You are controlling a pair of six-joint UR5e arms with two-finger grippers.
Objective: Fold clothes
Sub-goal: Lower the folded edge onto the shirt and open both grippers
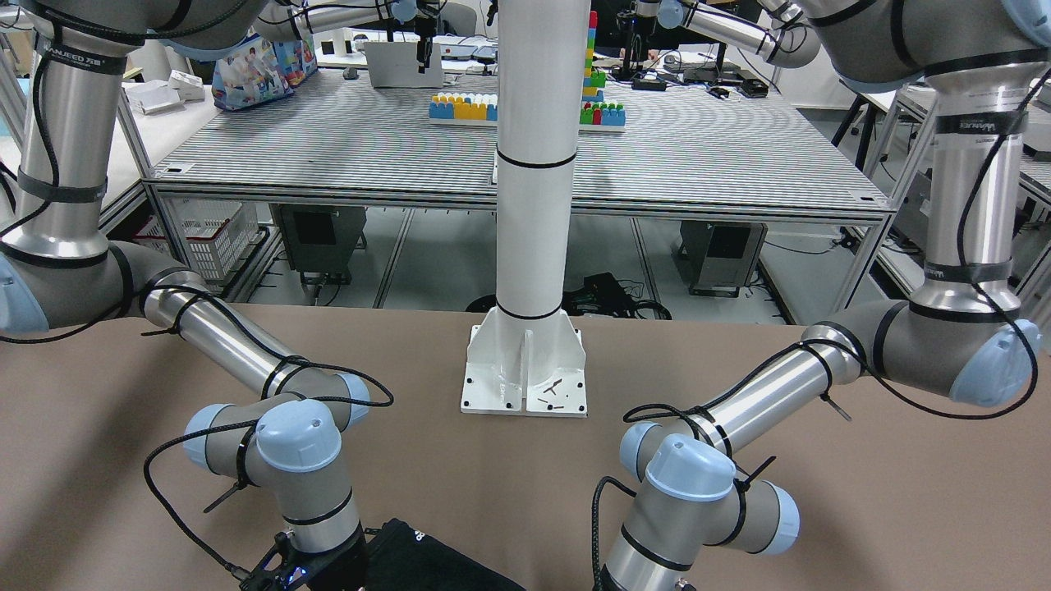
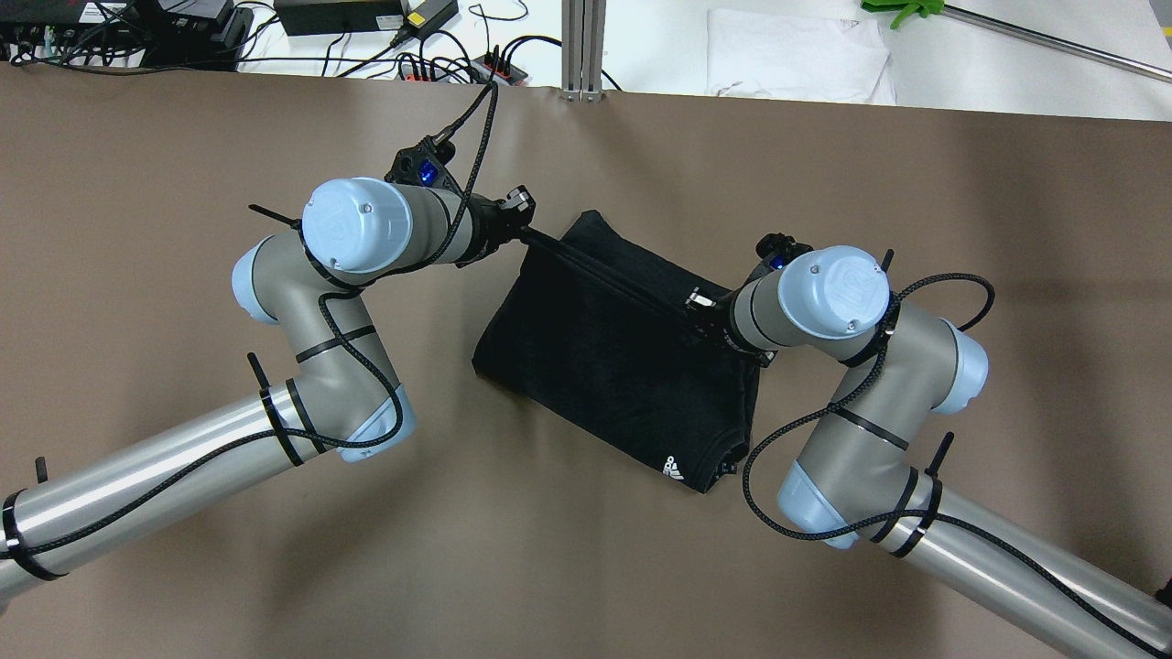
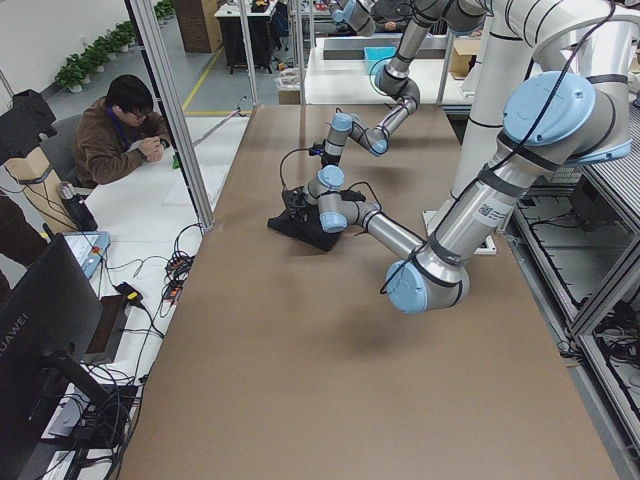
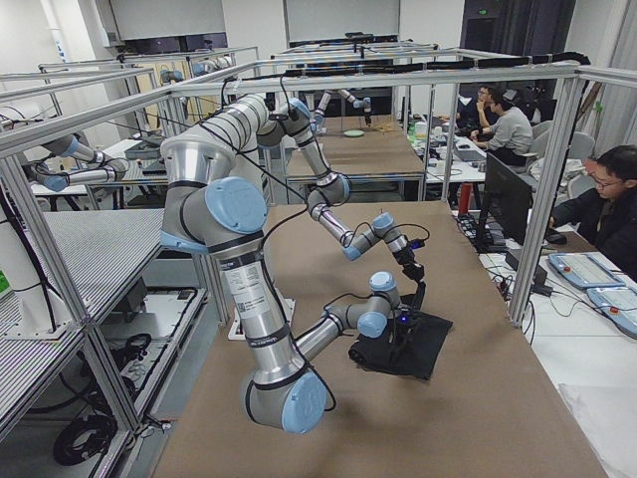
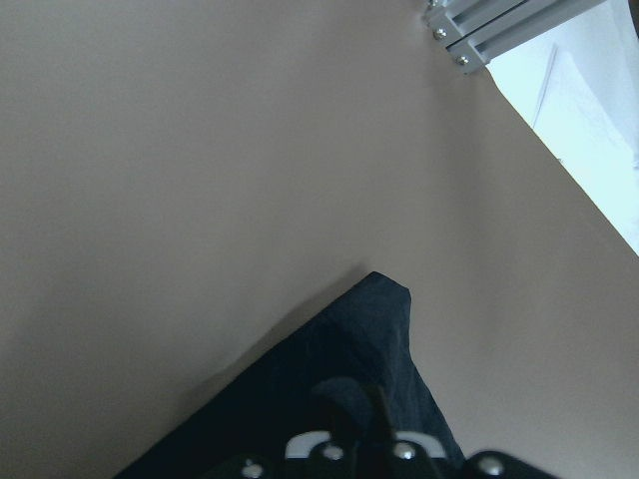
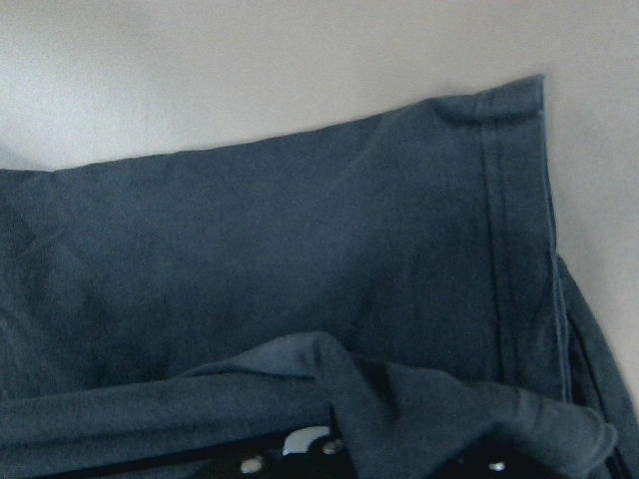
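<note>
The clothes (image 2: 604,357) are one black garment lying folded on the brown table, with a small white mark (image 2: 673,467) near its near corner. My left gripper (image 2: 524,224) is shut on the garment's far left edge. My right gripper (image 2: 698,309) is shut on the same edge at the garment's right side. That edge is lifted and pulled taut in a straight line between them. In the left wrist view black fabric (image 5: 329,369) covers the fingertips. In the right wrist view a raised fold (image 6: 419,399) hangs over the flat layer (image 6: 300,249). The front-facing view shows one corner (image 1: 427,558).
The white pillar base (image 1: 525,369) stands at the table's middle on the robot's side. Beyond the far edge are a white cloth (image 2: 797,55), cables and power bricks (image 2: 348,14) and an aluminium post (image 2: 584,46). A person (image 3: 120,125) sits at a side desk.
</note>
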